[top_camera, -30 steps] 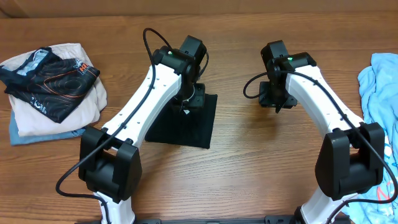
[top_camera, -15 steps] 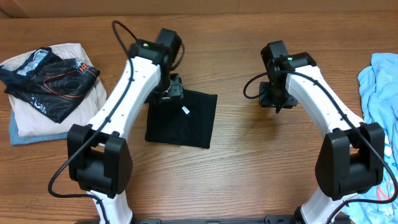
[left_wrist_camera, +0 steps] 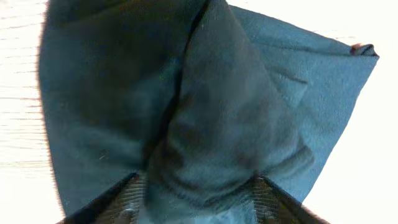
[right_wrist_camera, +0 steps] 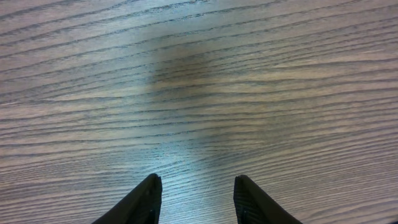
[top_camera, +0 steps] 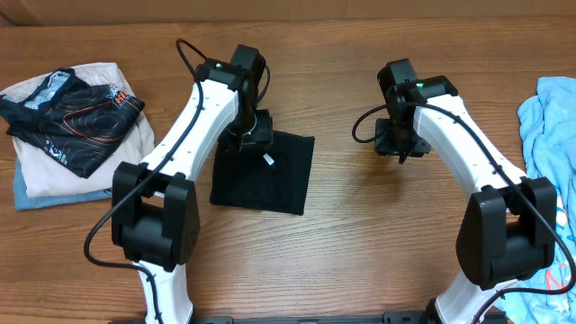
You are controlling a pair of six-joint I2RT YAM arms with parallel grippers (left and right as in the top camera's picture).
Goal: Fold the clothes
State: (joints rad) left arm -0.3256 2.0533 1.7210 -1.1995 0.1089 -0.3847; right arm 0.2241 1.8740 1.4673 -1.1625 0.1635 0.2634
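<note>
The clothes (top_camera: pixel 270 175), a plain black T-shirt folded into a rough square, lie on the wooden table left of centre, with a small white tag (top_camera: pixel 267 159) showing on top. My left gripper (top_camera: pixel 255 137) hovers above the upper left part. In the left wrist view a raised ridge of the dark fabric (left_wrist_camera: pixel 211 112) lies below the open fingers of the left gripper (left_wrist_camera: pixel 199 193), with nothing between them. My right gripper (top_camera: pixel 400 148) hovers over bare wood to the right of the shirt. The right wrist view shows this gripper (right_wrist_camera: pixel 196 186) open, with nothing between its fingers.
A black garment with orange lines (top_camera: pixel 76 112) lies on a beige garment (top_camera: pixel 126 148) and a blue one (top_camera: pixel 36 198) at the far left. A light blue garment (top_camera: pixel 549 126) sits at the right edge. Both arm bases stand at the table's front.
My left gripper opened wider above the shirt, moved to the left, and has come down a little above its upper left part, closing. The right arm has not moved.
</note>
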